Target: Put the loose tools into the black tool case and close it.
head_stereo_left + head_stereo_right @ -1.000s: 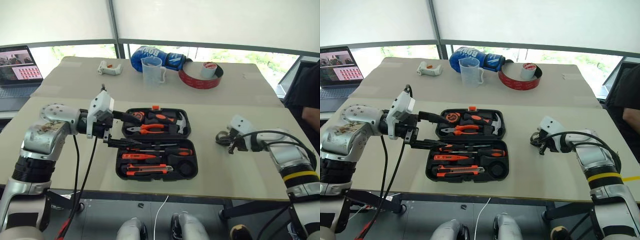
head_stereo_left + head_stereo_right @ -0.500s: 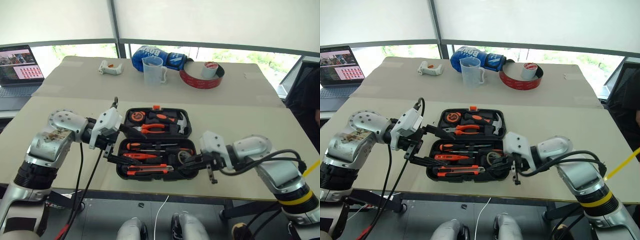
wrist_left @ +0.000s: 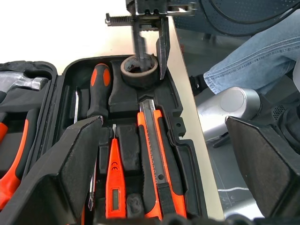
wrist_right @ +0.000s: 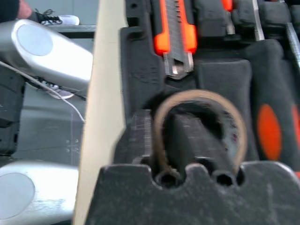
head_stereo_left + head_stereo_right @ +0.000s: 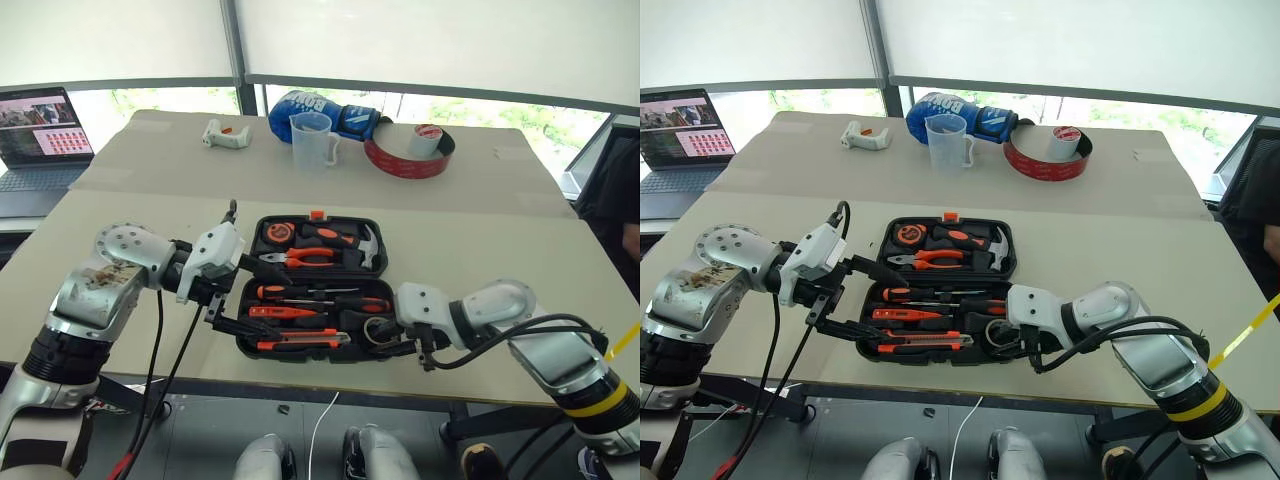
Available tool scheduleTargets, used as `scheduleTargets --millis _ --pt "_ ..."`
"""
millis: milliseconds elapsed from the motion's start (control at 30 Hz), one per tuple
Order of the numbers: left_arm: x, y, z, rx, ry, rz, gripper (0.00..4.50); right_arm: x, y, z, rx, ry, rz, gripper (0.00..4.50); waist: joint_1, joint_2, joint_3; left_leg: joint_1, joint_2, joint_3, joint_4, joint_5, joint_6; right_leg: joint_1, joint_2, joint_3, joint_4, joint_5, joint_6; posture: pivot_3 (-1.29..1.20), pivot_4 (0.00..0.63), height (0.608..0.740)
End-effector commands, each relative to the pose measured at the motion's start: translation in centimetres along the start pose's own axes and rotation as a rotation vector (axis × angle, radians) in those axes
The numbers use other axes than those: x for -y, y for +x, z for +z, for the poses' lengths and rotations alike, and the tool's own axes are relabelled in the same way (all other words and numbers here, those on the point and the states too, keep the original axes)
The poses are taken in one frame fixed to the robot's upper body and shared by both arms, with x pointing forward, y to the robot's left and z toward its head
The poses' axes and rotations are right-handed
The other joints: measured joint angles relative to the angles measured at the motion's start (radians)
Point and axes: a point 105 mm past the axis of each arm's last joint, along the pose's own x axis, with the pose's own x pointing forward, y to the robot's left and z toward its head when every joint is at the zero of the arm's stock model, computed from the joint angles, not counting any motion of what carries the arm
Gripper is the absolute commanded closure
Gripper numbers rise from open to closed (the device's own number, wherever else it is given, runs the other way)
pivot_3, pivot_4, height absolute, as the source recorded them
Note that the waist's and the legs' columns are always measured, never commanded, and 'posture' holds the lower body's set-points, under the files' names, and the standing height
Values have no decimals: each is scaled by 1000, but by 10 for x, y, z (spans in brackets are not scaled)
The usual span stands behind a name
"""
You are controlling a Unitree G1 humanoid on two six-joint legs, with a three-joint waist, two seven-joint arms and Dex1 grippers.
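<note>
The tape roll lies in the open tool case, right of the utility knife.

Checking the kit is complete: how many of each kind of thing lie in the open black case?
Screwdrivers: 3
Utility knife: 1
Tape roll: 1
Pliers: 1
Hammer: 1
Tape measure: 1
Total: 8

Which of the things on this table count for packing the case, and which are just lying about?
Job:
open black plastic clamshell tool case
small dark round tape roll, at the right hand
orange-black utility knife
slim all-red screwdriver
orange-and-black-handled screwdriver

Lying about:
big red tape roll
clear plastic measuring jug
blue boxing glove
open laptop
</note>
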Motion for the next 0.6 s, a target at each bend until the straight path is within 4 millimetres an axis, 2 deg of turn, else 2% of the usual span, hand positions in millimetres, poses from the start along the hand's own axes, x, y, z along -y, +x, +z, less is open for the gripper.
scheduleTargets --millis 33,167,267,367,400,500,600 --pt "-2 -2 5 -1 34 15 0 -13 -5 16 50 -25 79 1831 3 0 0 0 0 0 0 0 0 0 0 0 0 0 0 0 150 714" --pt "-8 -4 3 5 21 57 0 -5 -17 34 116 -4 42 519 3 0 0 -1 0 -1 0 0 0 0 0 -1 0 0 0 0 150 714" --pt "-16 -11 -5 -2 -27 157 0 7 -31 38 153 42 -34 519 1 0 0 -1 0 0 1 0 1 0 0 0 0 0 0 0 150 714" --pt "-25 -31 -21 8 -101 337 0 28 -49 32 201 128 -179 519 -1 0 0 0 0 -1 0 0 1 0 0 0 0 0 0 0 150 714" --pt "-25 -38 -27 4 -119 384 0 33 -54 28 210 149 -223 1056 -3 0 0 0 0 -1 0 0 1 0 0 0 0 0 0 0 150 714" --pt "-24 -60 -53 -41 -174 537 701 45 -65 8 187 179 -330 1893 -2 0 0 0 1 -1 -1 0 1 0 0 0 0 0 0 0 150 714" --pt "-21 -76 -76 -80 -240 636 1704 52 -67 -8 168 197 -382 2857 0 0 0 0 0 0 -1 0 1 0 -1 0 -1 0 0 0 150 714"
